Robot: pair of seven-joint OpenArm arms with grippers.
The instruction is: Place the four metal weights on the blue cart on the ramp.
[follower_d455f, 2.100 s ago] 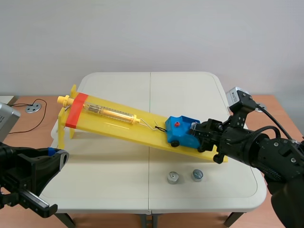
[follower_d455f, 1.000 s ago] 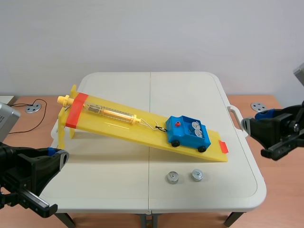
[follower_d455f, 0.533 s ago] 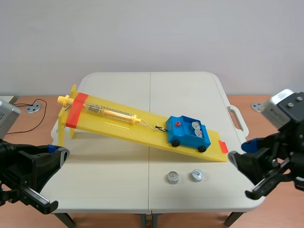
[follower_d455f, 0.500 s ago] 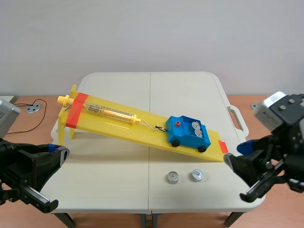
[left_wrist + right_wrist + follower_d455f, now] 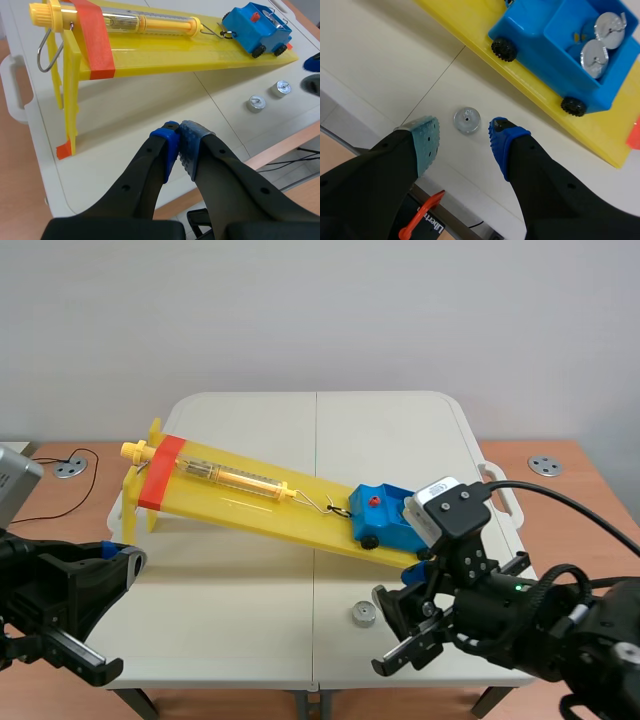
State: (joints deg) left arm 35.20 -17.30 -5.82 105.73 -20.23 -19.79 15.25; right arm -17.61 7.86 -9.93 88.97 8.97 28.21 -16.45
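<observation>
On the white folding table [image 5: 250, 570] stands the long yellow plastic ramp [image 5: 260, 512], with the blue plastic toy cart [image 5: 540, 40] near its low end and two round silver metal weights [image 5: 594, 55] already in its tray. My right gripper [image 5: 464, 137] hangs partly open, a third weight [image 5: 466, 120] lying flat on the table just ahead between its fingers. My left gripper [image 5: 179, 142] is pinched closed on nothing. I expect that disc to be dense, rigid and slick, so I'd pinch low across its rim.

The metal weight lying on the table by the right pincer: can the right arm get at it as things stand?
Probably yes. The right pincer is open, the weight lies uncovered in line with the gap between its fingertips, and nothing stands in the way.
</observation>
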